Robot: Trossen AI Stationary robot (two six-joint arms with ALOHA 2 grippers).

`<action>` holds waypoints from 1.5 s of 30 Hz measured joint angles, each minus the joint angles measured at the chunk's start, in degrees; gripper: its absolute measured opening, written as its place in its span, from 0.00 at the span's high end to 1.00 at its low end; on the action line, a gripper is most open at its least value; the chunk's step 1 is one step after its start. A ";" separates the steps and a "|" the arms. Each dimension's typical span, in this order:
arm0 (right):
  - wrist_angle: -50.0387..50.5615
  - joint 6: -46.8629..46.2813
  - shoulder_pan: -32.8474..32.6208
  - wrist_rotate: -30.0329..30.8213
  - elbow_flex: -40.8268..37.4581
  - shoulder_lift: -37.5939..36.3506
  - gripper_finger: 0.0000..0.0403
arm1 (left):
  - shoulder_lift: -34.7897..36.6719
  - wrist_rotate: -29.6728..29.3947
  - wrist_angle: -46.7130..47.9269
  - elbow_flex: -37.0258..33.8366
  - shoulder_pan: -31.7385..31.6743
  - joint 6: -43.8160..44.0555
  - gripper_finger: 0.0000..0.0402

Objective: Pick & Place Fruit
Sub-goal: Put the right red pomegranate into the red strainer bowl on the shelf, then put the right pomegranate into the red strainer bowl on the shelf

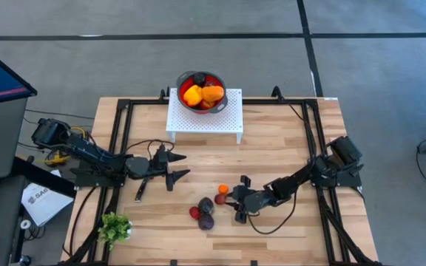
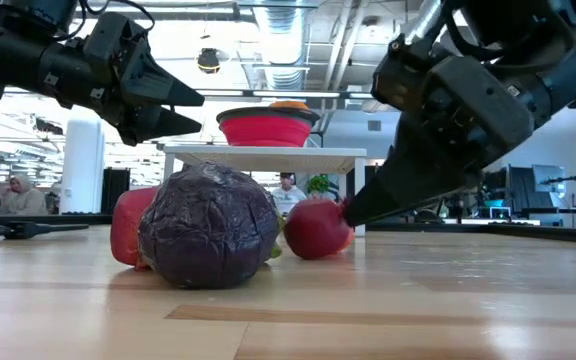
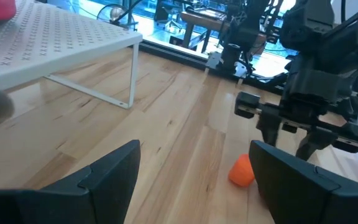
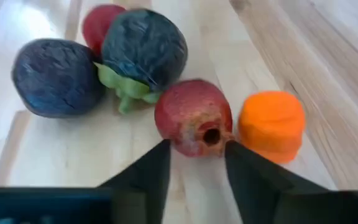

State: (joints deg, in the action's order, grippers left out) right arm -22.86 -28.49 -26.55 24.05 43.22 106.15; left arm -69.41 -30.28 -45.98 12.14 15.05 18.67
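1. Near edge of the bench: a leafy green plant sprig [image 1: 115,226] lies at the near-left corner, well apart from the fruit.
2. Near-centre: a loose cluster of fruit sits on the wooden bench [image 1: 287,155]. It comprises two dark maroon-purple fruits [image 4: 56,76] [image 4: 145,48], the second with a green stalk piece at its base, and a red fruit [image 4: 101,22] behind them. In the low view one dark maroon-purple fruit [image 2: 208,227] is nearest the camera.
3. Just right of that cluster: a red pomegranate-like fruit [image 4: 193,116] rests on the bench, with a small orange fruit [image 4: 271,125] just beside it, toward the far edge.
4. Right gripper [image 1: 239,199]: low over the bench, near-centre, reaching in from the right edge. Its jaws are parted narrowly, with the fingertips [image 4: 155,163] at either side of the red pomegranate-like fruit and close to it. Contact with the fruit cannot be confirmed in the right wrist view; the fruit sits on the bench, not lifted.
5. Left gripper [image 1: 176,166]: left of centre, raised above the bench. Jaws are wide apart and hold nothing.
6. Far edge, centre: a white perforated stand [image 1: 204,117] carries a red bowl [image 1: 201,90] with a grey rim. Inside the bowl lie a yellow fruit [image 1: 192,95], an orange fruit [image 1: 213,93] and a red fruit, touching one another.
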 joint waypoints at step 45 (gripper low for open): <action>-8.11 25.01 11.25 -22.97 2.38 5.45 0.26 | 0.00 -0.11 -0.11 0.00 -0.02 -0.34 0.27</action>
State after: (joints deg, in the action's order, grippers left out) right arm -30.98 -3.47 -15.30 1.08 45.60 111.59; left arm -69.41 -30.39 -46.09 12.14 15.03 18.33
